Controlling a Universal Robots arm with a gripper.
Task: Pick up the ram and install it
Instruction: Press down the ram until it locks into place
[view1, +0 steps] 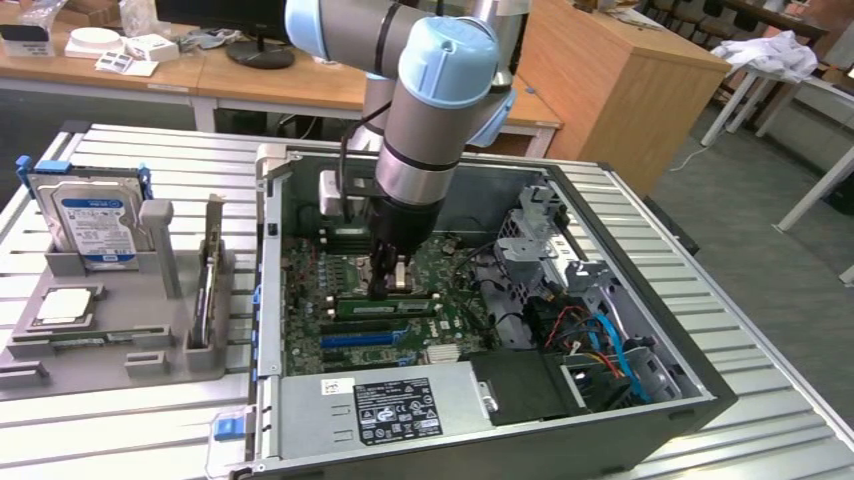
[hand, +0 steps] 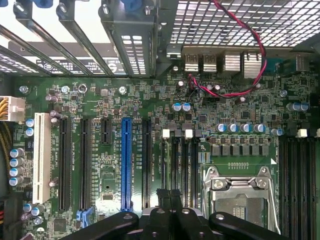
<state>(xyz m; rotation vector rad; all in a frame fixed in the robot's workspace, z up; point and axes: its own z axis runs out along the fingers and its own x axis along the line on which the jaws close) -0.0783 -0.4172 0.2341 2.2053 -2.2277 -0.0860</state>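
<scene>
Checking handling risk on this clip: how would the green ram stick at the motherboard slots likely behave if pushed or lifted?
The ram looks like a thin flat board, so probably stiff and light. It stands on its narrow edge by the tool, so a sideways push might tilt it. Its bare circuitry suggests it is fragile.

The gripper (view1: 388, 290) hangs inside the open case (view1: 667, 400), just above the board (view1: 400, 320). Right under it a ram (view1: 383, 307) lies along the slots. The socket (hand: 240, 197) sits just beside its fingertips, a row of slots (hand: 177, 165) running right up to them. Toward the exterior view's left of the gripper, outside the case, a tray (view1: 120, 330) holds a drive (view1: 94, 222) standing on edge. The cables (view1: 601, 340) lie toward the exterior view's right, well apart.
</scene>
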